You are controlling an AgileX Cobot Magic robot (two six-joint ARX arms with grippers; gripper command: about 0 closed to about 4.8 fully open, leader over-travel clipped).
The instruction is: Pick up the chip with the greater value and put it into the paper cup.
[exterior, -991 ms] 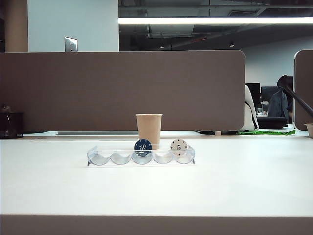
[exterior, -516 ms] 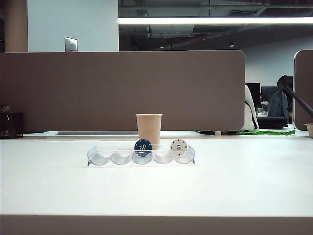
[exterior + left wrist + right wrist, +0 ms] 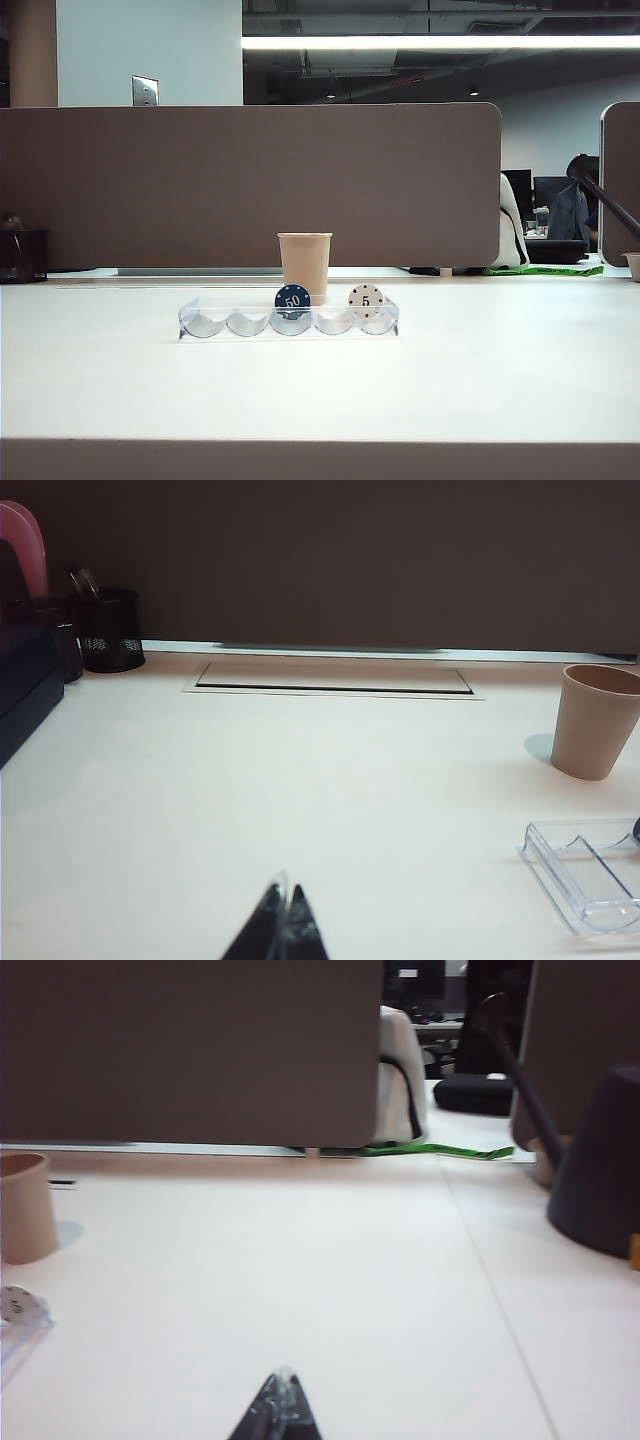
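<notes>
The tan paper cup (image 3: 304, 262) stands upright behind a clear plastic chip tray (image 3: 210, 325). In the tray stand a blue "50" chip (image 3: 292, 298) and a white "5" chip (image 3: 366, 298). The chip with the greater value is the blue one. My left gripper (image 3: 287, 890) is shut and empty, well above the bare table, far from the cup (image 3: 594, 723) and the tray's end (image 3: 585, 870). My right gripper (image 3: 285, 1375) is shut and empty too, well away from the cup (image 3: 24, 1208) and the white chip (image 3: 22, 1305). Neither gripper shows in the exterior view.
A brown partition (image 3: 250, 180) closes the table's far side. A black mesh pen holder (image 3: 110, 630) and a dark box (image 3: 25, 680) stand on the left arm's side. A dark rounded object (image 3: 600, 1170) sits on the right arm's side, and a cable slot (image 3: 330, 677) lies near the partition.
</notes>
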